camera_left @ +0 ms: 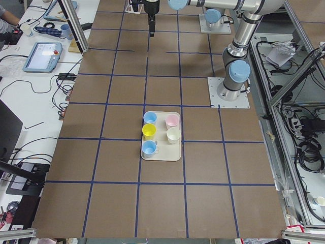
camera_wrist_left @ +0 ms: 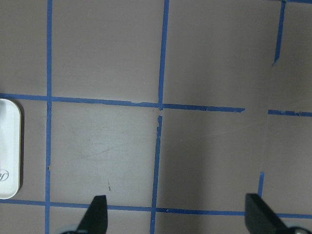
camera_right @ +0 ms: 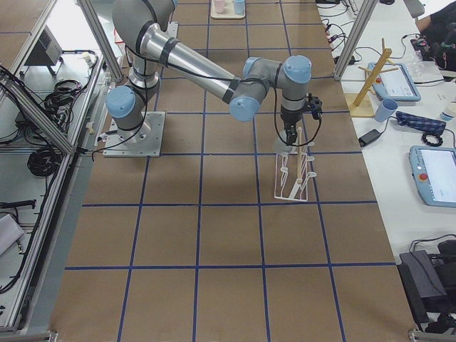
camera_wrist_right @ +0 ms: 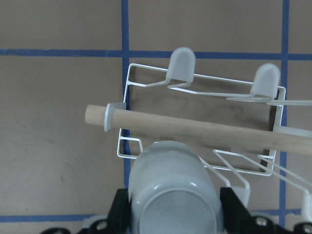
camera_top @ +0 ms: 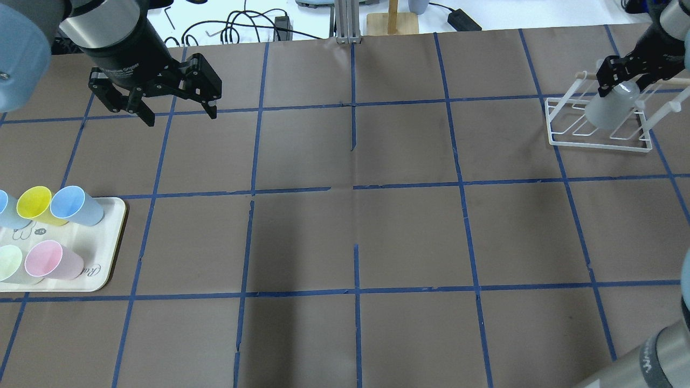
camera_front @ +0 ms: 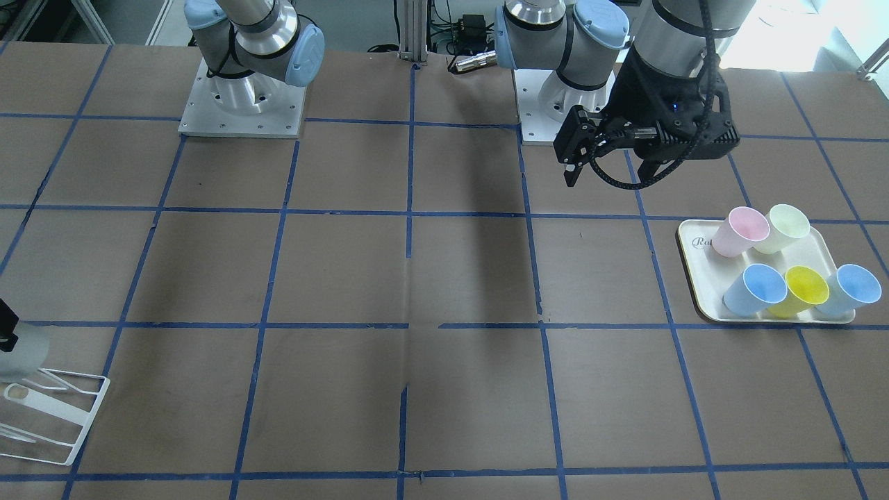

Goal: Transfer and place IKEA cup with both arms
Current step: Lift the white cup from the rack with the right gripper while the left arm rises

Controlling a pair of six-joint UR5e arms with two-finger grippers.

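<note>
Right gripper (camera_top: 620, 75) holds the IKEA cup (camera_top: 612, 108) over the wire rack (camera_top: 598, 141).
Its fingers squeeze the cup's sides near the base, mouth down. The cup looks light, hard and slippery, so a snug side hold seems best. The left gripper (camera_top: 180, 116) hangs with fingers wide apart.

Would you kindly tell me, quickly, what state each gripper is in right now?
Left gripper: open, holding nothing.
Right gripper: closed on the IKEA cup, at the white wire rack.
</note>
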